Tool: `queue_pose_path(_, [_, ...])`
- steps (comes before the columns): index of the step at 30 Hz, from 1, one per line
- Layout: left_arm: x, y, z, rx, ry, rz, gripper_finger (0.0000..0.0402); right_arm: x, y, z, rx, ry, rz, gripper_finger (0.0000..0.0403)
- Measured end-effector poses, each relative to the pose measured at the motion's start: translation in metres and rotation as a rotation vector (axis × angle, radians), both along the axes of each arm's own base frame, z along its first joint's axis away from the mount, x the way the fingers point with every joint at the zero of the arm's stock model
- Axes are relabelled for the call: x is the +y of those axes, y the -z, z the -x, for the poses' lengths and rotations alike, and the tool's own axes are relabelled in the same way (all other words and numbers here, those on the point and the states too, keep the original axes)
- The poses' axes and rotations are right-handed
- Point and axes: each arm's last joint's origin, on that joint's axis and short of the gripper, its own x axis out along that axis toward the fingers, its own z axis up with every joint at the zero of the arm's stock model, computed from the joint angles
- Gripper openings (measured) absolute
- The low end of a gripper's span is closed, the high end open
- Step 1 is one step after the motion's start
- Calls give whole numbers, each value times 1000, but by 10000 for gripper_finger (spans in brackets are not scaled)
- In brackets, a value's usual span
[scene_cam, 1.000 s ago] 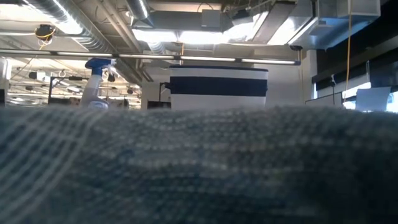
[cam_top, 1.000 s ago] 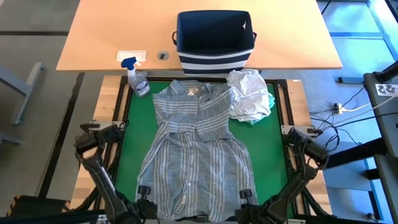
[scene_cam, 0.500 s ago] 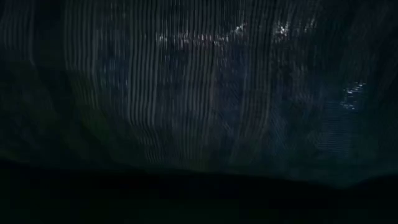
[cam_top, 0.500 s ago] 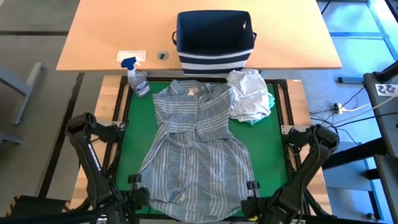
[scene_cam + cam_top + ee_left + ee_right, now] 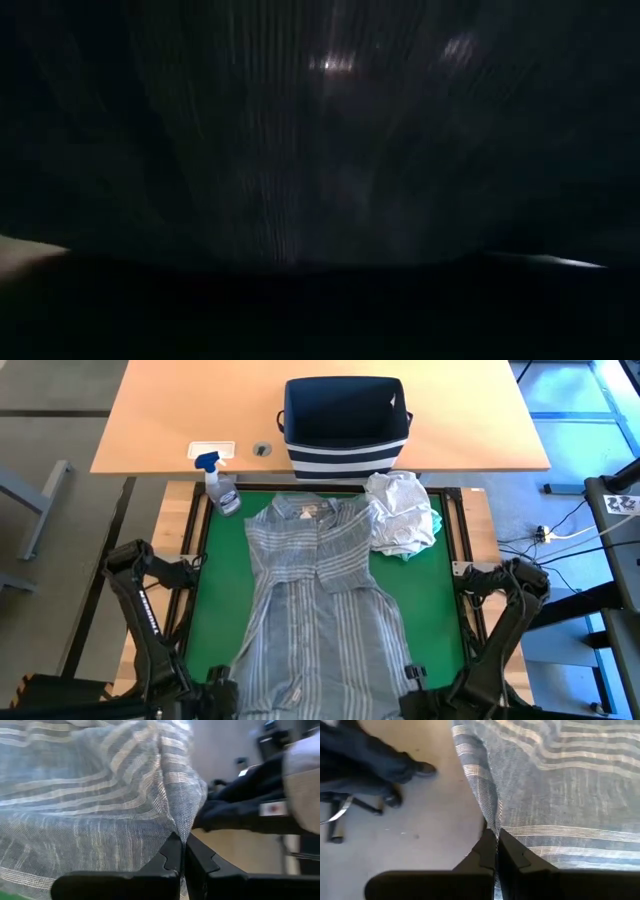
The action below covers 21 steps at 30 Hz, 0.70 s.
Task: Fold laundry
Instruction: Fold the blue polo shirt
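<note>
The grey-blue striped button-up shirt (image 5: 320, 600) lies front up on the green mat (image 5: 215, 590), its collar (image 5: 300, 508) at the far end. Its near hem is raised off the mat. My left gripper (image 5: 222, 692) is shut on the hem's left corner and my right gripper (image 5: 410, 682) is shut on its right corner. A crumpled white t-shirt (image 5: 400, 510) rests on the mat's far right, partly over a mint-teal garment (image 5: 433, 525). In the low view, the hanging shirt cloth (image 5: 300, 140) fills the picture. My left gripper pinches the shirt's near hem at its left corner (image 5: 181, 827) between its two fingers, slanting down from the near side. The cloth rises from the fingertips in a gathered fold, lifted clear of the mat. My right gripper pinches the near hem's right corner (image 5: 492, 822) between its two fingers, also slanting down from the near side. The cloth bunches into a fold at the fingertips and spreads away from them, off the mat.
A navy-and-white striped basket (image 5: 345, 420) stands on the wooden table beyond the mat. A spray bottle (image 5: 222, 488) stands at the mat's far left corner. Bare green mat shows on both sides of the shirt. A person's legs and shoes (image 5: 385, 775) show on the floor.
Both grippers have risen, shut on the hem corners, and have drawn a little toward the near edge. The shirt's near half has lifted off the mat and pulled narrower and straighter, while the collar end has slid slightly toward the near edge. The raised cloth now covers the low view.
</note>
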Motion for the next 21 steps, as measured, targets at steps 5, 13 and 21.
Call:
queue_pose_path(5, [-12,-5,4,-26,-9,111,0,16,-4,15,-33,-51,-78,0])
queue_pose_path(13, [-30,-5,9,-31,17,234,0,31,-24,28,-71,-100,-147,0])
queue_pose_path(21, [-3,-42,4,-111,-49,95,0,-4,-72,15,-160,-10,31,0])
